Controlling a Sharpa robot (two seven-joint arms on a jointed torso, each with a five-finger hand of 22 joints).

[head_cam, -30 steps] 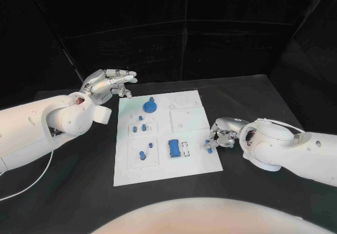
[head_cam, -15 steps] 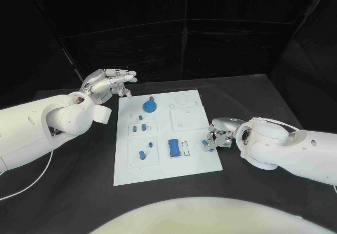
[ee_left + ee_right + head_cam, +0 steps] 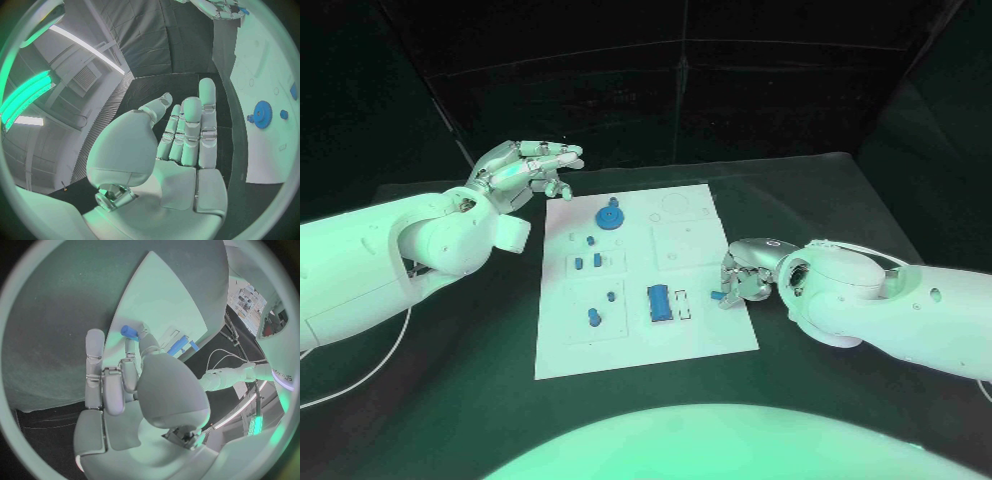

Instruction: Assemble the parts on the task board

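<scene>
One small blue part [image 3: 718, 296], pinched by the right hand [image 3: 741, 280], has moved further over the task board [image 3: 635, 340].

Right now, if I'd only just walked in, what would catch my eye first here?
Probably the white task board in the middle of the black table, dotted with small blue parts, the biggest a round blue gear near its far end. Next, the right robot hand at the board's right edge, pinching a small blue part, while the left robot hand hovers beyond the far left corner.

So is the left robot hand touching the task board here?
Apart. The head view shows the left robot hand raised beyond the far left corner of the task board, dark table between them.
</scene>
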